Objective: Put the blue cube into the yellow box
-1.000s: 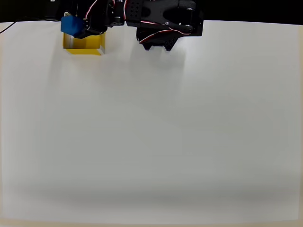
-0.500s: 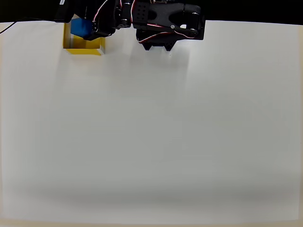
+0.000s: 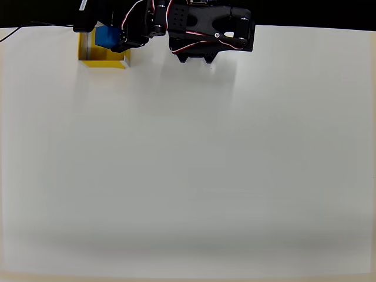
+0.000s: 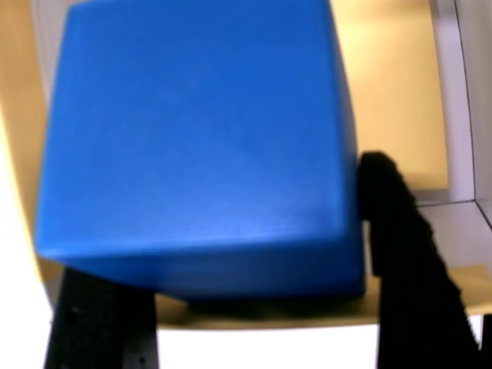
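Wrist view shows the blue cube clamped between the gripper fingers, directly above the floor of the yellow box. Seemingly the release needs only a straight drop inside the walls.

A white table takes up nearly the whole overhead view, its surface plain and matte. A soft greyish shadow band runs across it near the bottom edge, and fainter shading falls just below the top edge, left of the middle. Beyond the table's far edge, a black background runs as a strip along the top of that view. At the top left corner, a thin dark cable crosses the table's edge and curves down toward the left border. In the wrist view, a sliver of the white table shows along the bottom.
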Robot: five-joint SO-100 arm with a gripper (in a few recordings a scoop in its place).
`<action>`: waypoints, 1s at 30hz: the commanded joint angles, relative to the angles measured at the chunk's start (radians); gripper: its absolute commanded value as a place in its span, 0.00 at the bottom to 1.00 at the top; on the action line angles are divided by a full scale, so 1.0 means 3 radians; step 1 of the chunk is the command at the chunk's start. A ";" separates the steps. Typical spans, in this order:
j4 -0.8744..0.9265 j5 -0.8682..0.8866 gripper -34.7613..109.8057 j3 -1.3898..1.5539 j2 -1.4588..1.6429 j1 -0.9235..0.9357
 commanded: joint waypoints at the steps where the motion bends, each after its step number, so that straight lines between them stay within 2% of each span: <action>1: -0.0031 0.0036 0.37 -0.0199 0.0020 0.0077; 13: -0.0194 0.0220 0.44 -0.0583 -0.0281 0.0066; 22: -0.0245 0.0235 0.45 -0.0614 -0.0337 0.0066; 27: -0.0164 0.0159 0.41 -0.0757 -0.0348 0.0077; 30: 0.0297 0.0112 0.35 -0.1304 -0.0424 0.0077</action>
